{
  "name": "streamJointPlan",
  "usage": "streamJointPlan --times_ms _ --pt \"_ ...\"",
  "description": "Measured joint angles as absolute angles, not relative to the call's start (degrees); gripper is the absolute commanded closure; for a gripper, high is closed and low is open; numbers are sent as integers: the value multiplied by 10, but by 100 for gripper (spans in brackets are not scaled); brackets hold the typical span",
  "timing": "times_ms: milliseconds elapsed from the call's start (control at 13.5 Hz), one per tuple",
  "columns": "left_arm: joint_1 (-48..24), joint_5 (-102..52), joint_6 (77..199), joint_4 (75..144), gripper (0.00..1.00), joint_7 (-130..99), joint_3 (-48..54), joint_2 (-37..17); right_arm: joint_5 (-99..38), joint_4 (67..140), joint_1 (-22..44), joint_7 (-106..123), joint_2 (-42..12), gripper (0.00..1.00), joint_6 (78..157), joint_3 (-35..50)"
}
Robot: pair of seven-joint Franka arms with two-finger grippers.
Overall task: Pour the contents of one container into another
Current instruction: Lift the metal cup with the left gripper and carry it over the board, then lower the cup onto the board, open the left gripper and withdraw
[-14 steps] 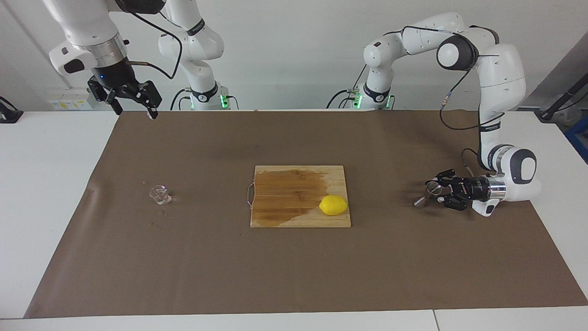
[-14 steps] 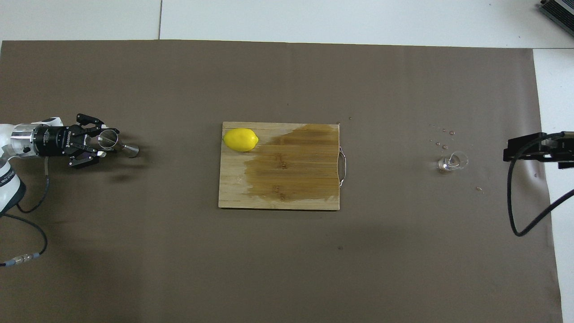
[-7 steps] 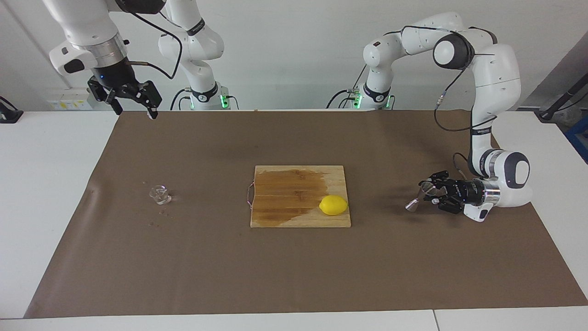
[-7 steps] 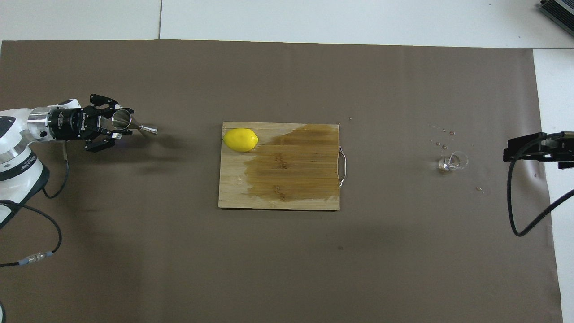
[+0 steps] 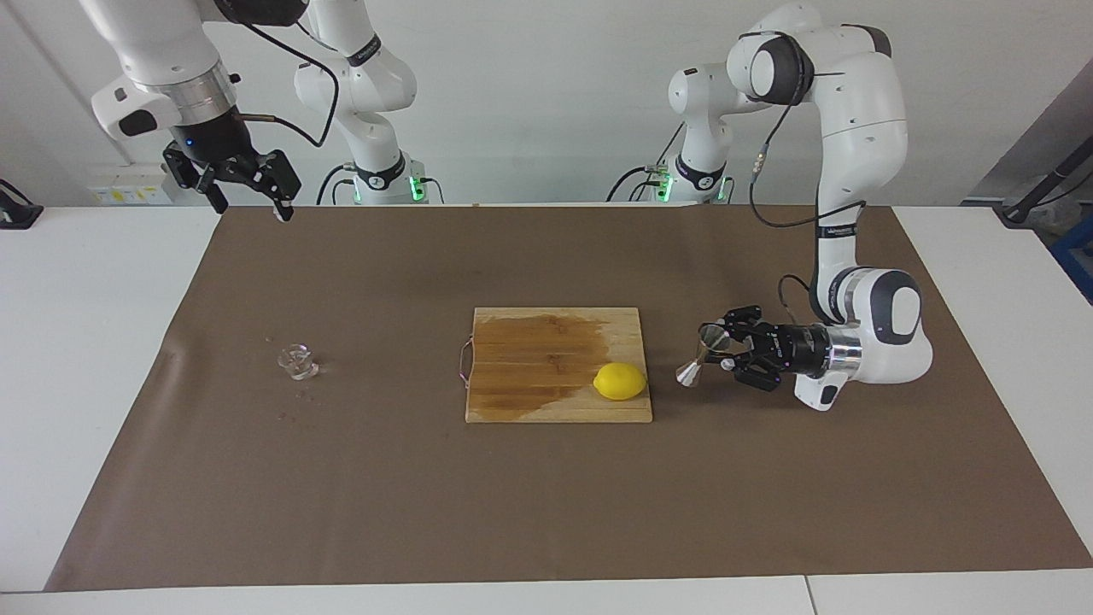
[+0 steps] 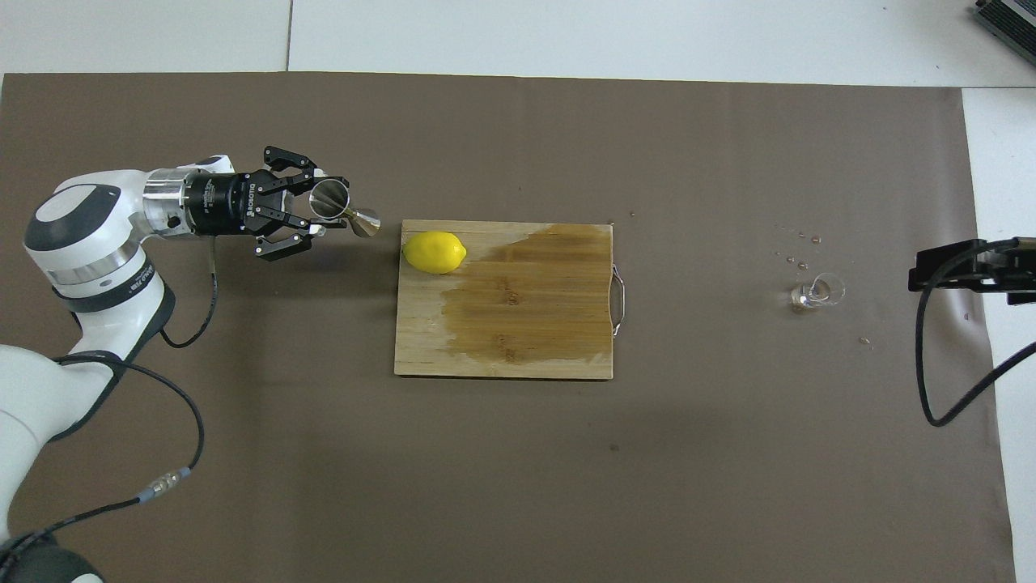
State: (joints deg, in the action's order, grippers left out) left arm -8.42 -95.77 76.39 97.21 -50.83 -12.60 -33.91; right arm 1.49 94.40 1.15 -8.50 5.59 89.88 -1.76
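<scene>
The tiny clear glass cup (image 5: 297,361) (image 6: 817,291) stands on the brown mat toward the right arm's end. My left gripper (image 5: 721,350) (image 6: 320,214) is shut on the steel jigger (image 5: 702,354) (image 6: 344,212). It grips one cone, and the jigger is roughly upright with its other cone pointing down. Gripper and jigger hang well above the mat, beside the board's edge at the left arm's end. My right gripper (image 5: 249,207) waits open and high over the mat's edge at the right arm's end, holding nothing.
A wooden cutting board (image 5: 529,393) (image 6: 502,356) with a dark wet patch lies mid-mat. A yellow lemon (image 5: 620,381) (image 6: 435,252) sits on its corner closest to the jigger. Small droplets dot the mat around the glass cup.
My left gripper has carried the jigger across the mat from the left arm's end up to the cutting board's edge. The right arm and the glass cup have stayed put.
</scene>
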Motion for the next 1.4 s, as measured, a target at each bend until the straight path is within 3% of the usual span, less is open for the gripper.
streamJointPlan --times_ms 295,665,886,1403 --pt "-305 -1072 806 1045 75 -507 -280 -325 15 944 11 -85 56 0 899 -18" --pt "-445 -1152 873 1102 75 -482 -336 -318 15 944 11 -85 56 0 899 -18" --pt "-492 -1179 881 1128 75 -468 -360 -317 15 944 11 -85 56 0 899 -18" --pt "-502 -1208 884 1163 75 -415 -361 -321 15 944 11 -85 56 0 899 -18"
